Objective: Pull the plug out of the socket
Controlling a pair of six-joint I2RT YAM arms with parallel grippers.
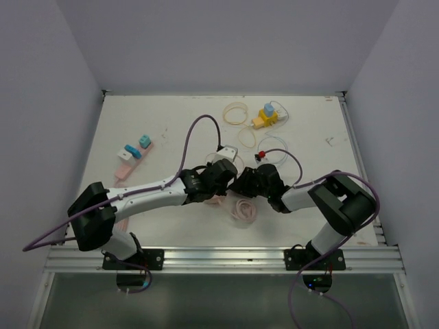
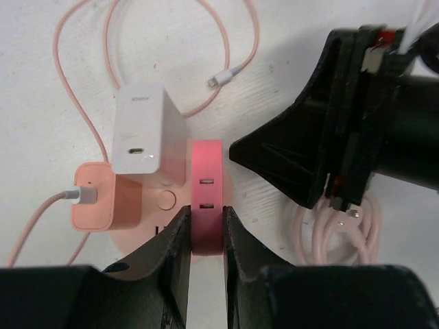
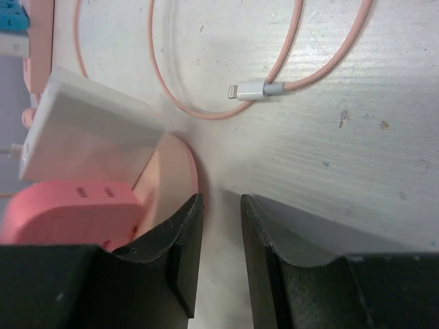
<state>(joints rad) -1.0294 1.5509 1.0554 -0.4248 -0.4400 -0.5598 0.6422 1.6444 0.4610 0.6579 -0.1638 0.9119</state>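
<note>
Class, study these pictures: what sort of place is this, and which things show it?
Probably a robotics test cell, not a home: a white table boxed in by bare white walls, two black-and-white arms bolted to an aluminium rail, and the left pincer shut on a deep-pink plug.

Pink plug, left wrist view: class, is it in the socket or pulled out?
Pulled out: the pink plug is up off the socket, with the left hand pinching it.

Left arm point(image 1: 147, 194) and right arm point(image 1: 302, 197) alike, slim white links, bulky black joints, purple cables point(image 1: 206, 116) looping loosely off each, black bases point(image 1: 130, 260) bolted down, matte black wedge-shaped fingers point(image 2: 171, 267), edges lightly scuffed
</note>
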